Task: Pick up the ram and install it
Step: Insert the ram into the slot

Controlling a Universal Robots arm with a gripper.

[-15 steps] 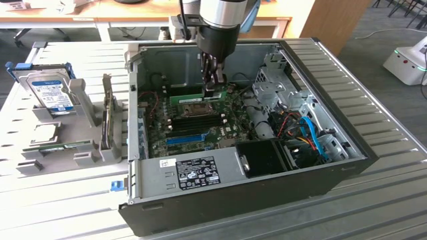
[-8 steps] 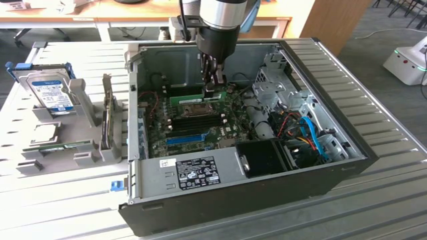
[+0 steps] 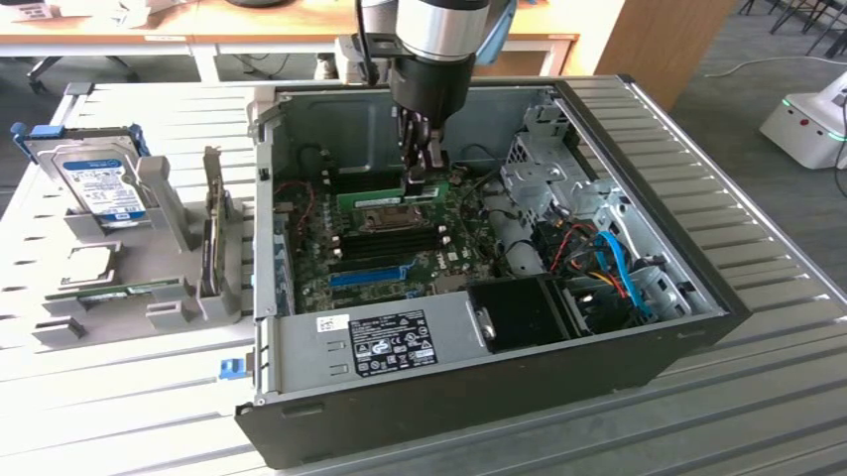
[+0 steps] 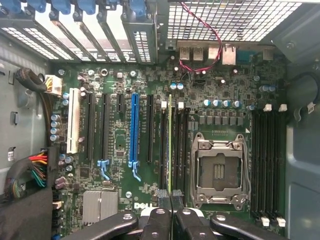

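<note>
The gripper is clamping the ram edge-on, holding it over the black memory slots just beside the processor socket. Seating it well, I judge, is calling for an upright stick, parallel to one slot, notch matched, pressure even at both ends. "DELL" is showing on the motherboard near the socket. The case sticker is too small to read.

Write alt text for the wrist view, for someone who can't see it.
The gripper is shut on the ram, a thin green stick seen edge-on, lined up along the black memory slots beside the CPU socket on the motherboard.
</note>
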